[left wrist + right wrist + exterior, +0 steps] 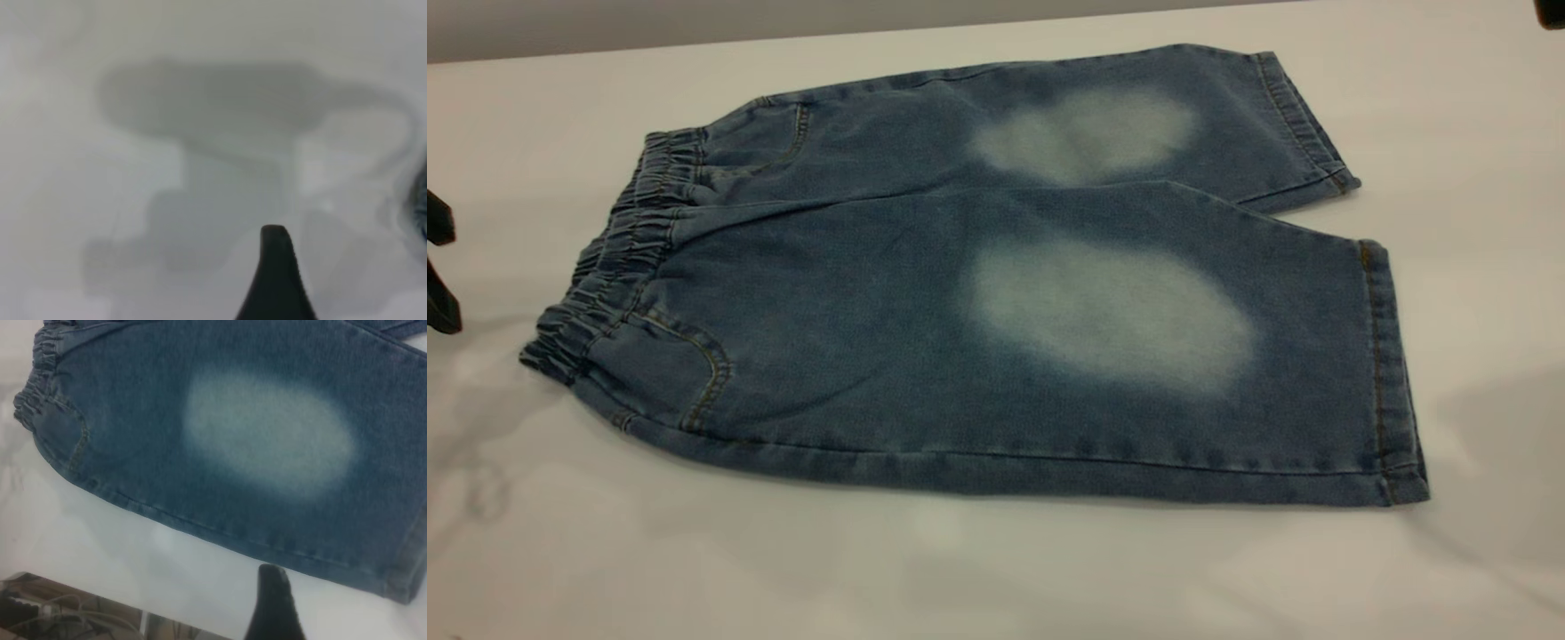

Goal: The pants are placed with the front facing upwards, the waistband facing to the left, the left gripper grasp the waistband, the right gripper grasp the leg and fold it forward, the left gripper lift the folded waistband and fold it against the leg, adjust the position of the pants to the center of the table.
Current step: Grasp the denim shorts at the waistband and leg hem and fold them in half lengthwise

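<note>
The pants [925,356] lie flat and spread out on the white table [996,578], front up, with two pale oval patches. Their gathered waistband [609,267] points left and both leg hems point right. My left gripper [440,262] sits at the far left edge, just off the waistband, its two black pieces apart and empty. In the left wrist view one black fingertip [275,250] hangs over bare table, with a sliver of denim [421,200] beside it. A black bit of my right gripper [1549,11] shows at the top right corner. Its one visible fingertip [272,587] hovers by the near leg [267,440], holding nothing.
The right wrist view shows the table's edge [73,577] near the pants' long side, with cables [53,610] below it. White table surface lies all round the pants.
</note>
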